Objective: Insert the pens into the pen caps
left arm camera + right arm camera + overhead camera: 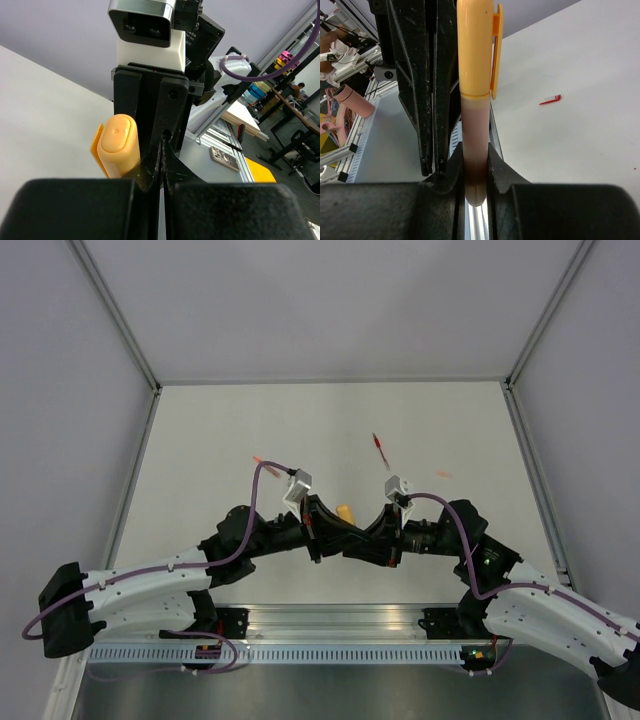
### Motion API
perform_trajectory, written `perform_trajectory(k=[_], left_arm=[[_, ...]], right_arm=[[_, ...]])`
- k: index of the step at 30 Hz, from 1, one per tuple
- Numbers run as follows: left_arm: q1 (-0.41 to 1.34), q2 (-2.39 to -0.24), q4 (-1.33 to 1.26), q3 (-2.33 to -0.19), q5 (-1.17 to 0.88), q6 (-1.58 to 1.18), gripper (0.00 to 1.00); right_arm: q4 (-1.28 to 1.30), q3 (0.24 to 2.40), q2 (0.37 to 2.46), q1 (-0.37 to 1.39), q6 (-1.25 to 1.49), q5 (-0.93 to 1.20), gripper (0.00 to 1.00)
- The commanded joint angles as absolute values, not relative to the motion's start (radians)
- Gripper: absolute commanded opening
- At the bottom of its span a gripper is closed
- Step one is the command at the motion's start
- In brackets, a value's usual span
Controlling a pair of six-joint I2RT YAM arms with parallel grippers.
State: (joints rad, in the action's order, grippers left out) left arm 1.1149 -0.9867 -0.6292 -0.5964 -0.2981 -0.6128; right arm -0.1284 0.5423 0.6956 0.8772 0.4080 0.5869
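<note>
Orange pen (474,135), cap (476,45) on its far end, is grasped by the right gripper (474,157) above the table (200,440); left gripper (161,172), clenched shut, sits just beside the cap; red pen (378,447) lies farther back

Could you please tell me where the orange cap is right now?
The orange cap sits on the pen held in the right claw, just beside the shut left claw, low centre in the top view.
</note>
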Motion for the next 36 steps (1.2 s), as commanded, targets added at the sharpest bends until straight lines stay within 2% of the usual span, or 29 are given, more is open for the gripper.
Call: perform_trajectory(k=[1, 5, 10, 16, 36], left_arm=[[1.12, -0.959, -0.561, -0.637, -0.34, -0.586, 0.02], [1.12, -0.919, -0.535, -0.673, -0.357, -0.589, 0.02], [1.12, -0.899, -0.408, -0.827, -0.354, -0.56, 0.02], [1.118, -0.894, -0.345, -0.946, -0.278, -0.528, 0.02], [1.117, -0.949, -0.311, -0.951, -0.187, -0.434, 0.02]], right_arm=[[-0.229, 0.597, 0.696, 0.882, 0.4, 0.603, 0.0], [-0.216, 0.604, 0.719, 0.882, 0.397, 0.604, 0.0], [-0.221, 0.612, 0.75, 0.884, 0.406, 0.64, 0.0], [-0.225, 0.614, 0.756, 0.882, 0.416, 0.661, 0.0], [-0.327, 0.581, 0.718, 0.884, 0.477, 0.753, 0.0]])
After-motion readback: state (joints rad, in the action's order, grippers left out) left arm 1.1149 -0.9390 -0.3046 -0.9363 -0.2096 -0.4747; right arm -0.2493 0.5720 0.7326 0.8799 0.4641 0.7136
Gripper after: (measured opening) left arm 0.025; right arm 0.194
